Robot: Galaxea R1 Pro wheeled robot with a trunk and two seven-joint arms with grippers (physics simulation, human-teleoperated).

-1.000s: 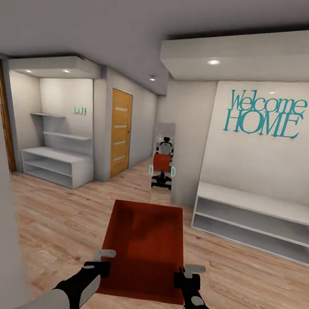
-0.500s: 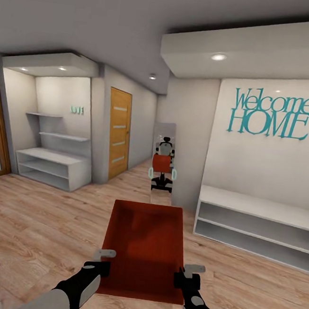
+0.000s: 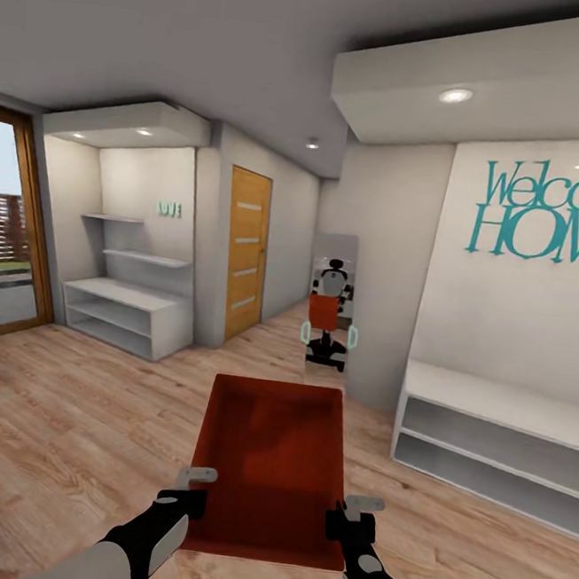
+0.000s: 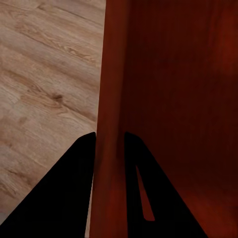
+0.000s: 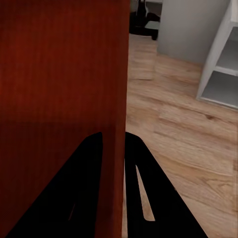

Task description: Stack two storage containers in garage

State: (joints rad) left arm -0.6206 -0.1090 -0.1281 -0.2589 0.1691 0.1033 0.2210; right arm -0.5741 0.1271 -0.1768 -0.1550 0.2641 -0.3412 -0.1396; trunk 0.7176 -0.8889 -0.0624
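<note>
A red-orange open-topped storage container [image 3: 271,461] hangs tilted in front of me above light wood plank flooring [image 3: 70,427]. My left gripper [image 3: 190,493] is shut on its left wall near the close end, and my right gripper [image 3: 344,514] is shut on its right wall opposite. In the left wrist view the dark fingers [image 4: 79,163] pinch the thin wall [image 4: 111,89]. The right wrist view has the same pinch, with fingers [image 5: 139,168] on either side of the wall [image 5: 116,74]. The second container, the garage and the concrete floor are out of view.
A wood-panelled door [image 3: 245,254] stands ahead left, beside a white shelf unit [image 3: 127,308]. A glass door [image 3: 6,233] is at far left. Ahead, a mirror [image 3: 329,316] reflects me with the box. A low white shelf [image 3: 488,435] runs under teal "Welcome HOME" lettering [image 3: 546,218] at right.
The whole view has shifted: the room now sits further right and the glass door has come into sight at left. The container and both grippers keep their places in the view.
</note>
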